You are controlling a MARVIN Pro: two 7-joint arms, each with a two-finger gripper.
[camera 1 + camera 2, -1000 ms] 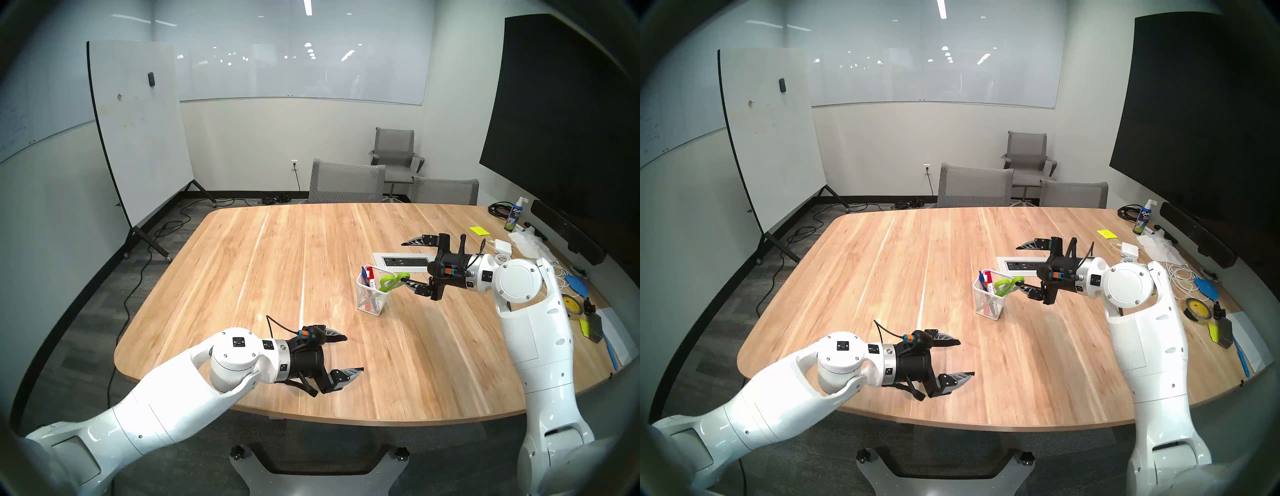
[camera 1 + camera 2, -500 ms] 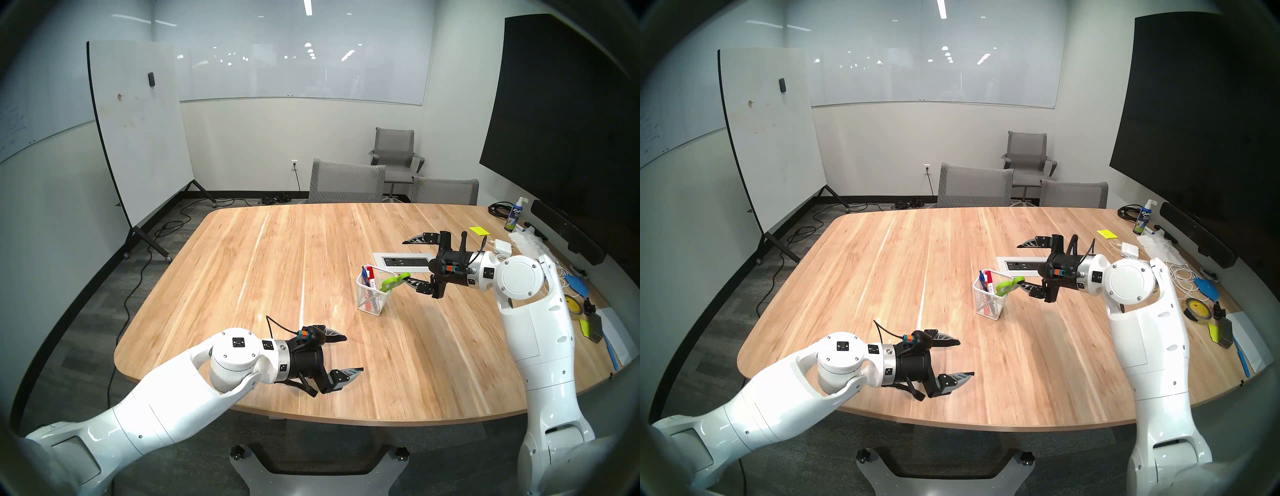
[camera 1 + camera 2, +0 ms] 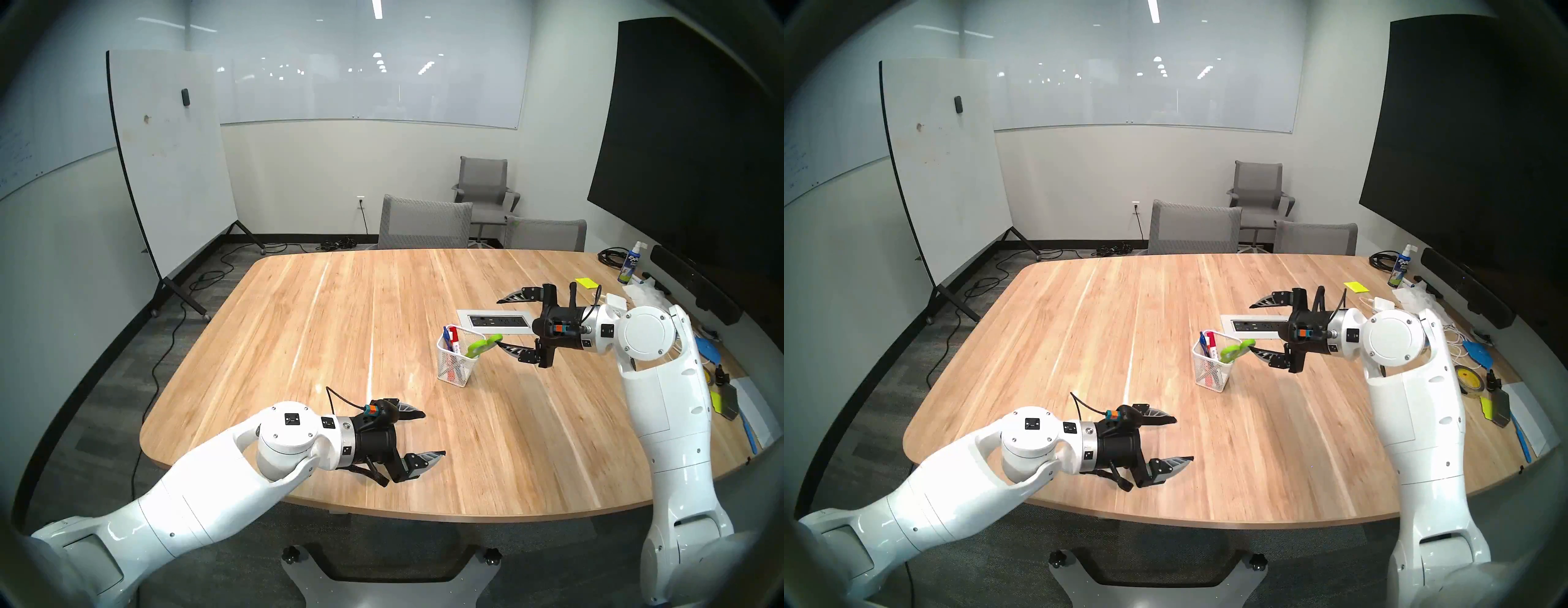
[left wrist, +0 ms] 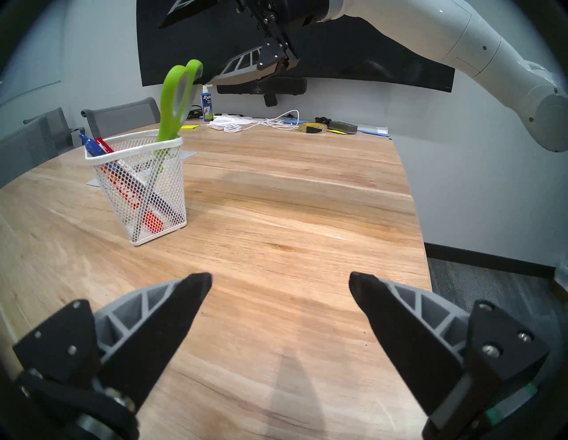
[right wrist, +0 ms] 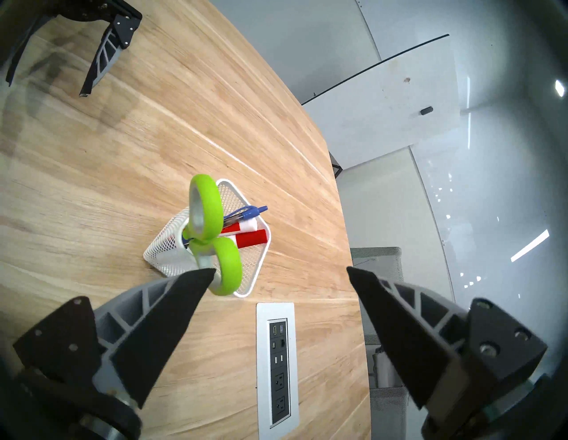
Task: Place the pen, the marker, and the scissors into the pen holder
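The white mesh pen holder (image 3: 456, 370) stands on the wooden table (image 3: 339, 322) right of centre. In it are the blue pen (image 3: 446, 336), a white marker with a red cap (image 3: 455, 339), and the lime-green-handled scissors (image 3: 481, 344), blades down, handles leaning over the right rim. The holder also shows in the left wrist view (image 4: 141, 190) and the right wrist view (image 5: 246, 270), where the scissors (image 5: 212, 233), pen (image 5: 249, 212) and marker (image 5: 250, 238) are seen from above. My right gripper (image 3: 507, 322) is open, just right of the scissors' handles, empty. My left gripper (image 3: 432, 433) is open and empty near the front edge.
A power outlet panel (image 3: 496, 320) is set into the table behind the holder. Clutter lies along the right edge: spray bottle (image 3: 630, 265), yellow notes (image 3: 587, 282), charger and cables (image 3: 615, 302), tape roll (image 3: 1469, 379). Chairs (image 3: 424, 223) stand at the far side.
My right gripper has barely moved, and the scissors still lean against the holder's rim. The left arm has not moved.
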